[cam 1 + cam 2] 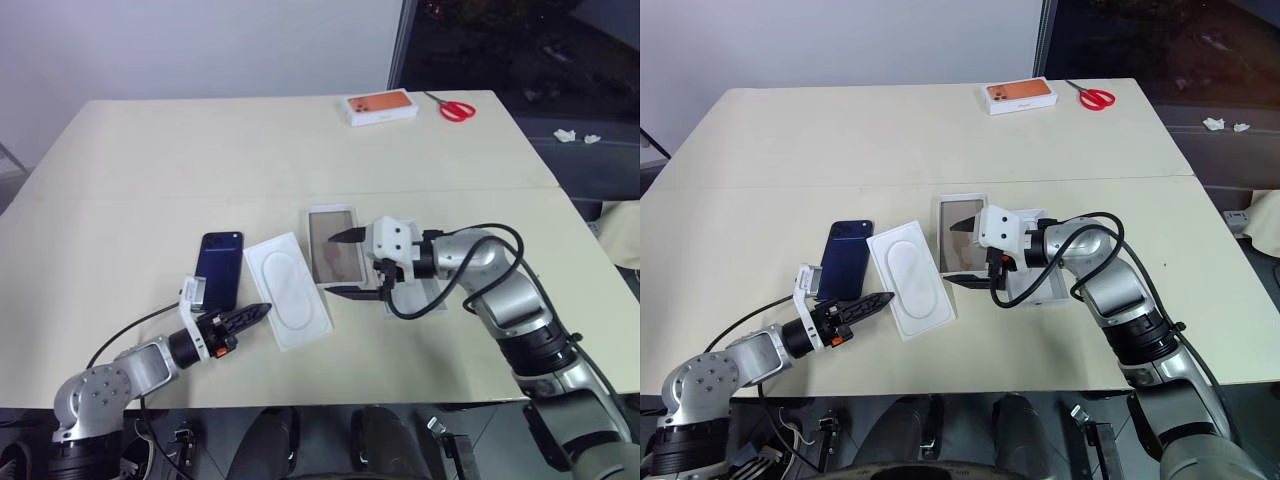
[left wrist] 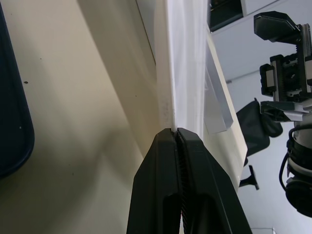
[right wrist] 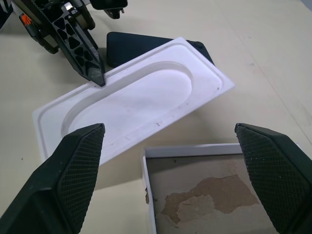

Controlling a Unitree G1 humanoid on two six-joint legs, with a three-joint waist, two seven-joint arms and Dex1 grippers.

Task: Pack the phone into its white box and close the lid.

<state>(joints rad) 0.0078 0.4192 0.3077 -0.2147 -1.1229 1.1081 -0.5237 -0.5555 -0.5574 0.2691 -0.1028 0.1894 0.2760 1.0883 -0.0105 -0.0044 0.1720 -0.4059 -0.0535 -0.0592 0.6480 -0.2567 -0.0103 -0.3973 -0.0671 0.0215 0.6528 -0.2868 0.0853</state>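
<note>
The dark blue phone (image 1: 220,268) lies flat on the table, left of centre. Beside it, held up off the table, is a white insert (image 1: 288,290) with an oval recess. My left gripper (image 1: 256,314) is shut, its tip pinching the insert's near edge (image 2: 185,73). The white box (image 1: 335,245) lies open, showing its tan-brown floor (image 3: 204,195). My right gripper (image 1: 340,264) hovers open over the box, nothing between its fingers. A white shell, perhaps the lid (image 1: 1035,287), lies under the right arm, mostly hidden.
A white box with an orange top (image 1: 380,106) and red scissors (image 1: 457,109) sit at the table's far edge. A black cable (image 1: 440,300) loops below the right wrist. The table's right edge (image 1: 590,235) is close to the right arm.
</note>
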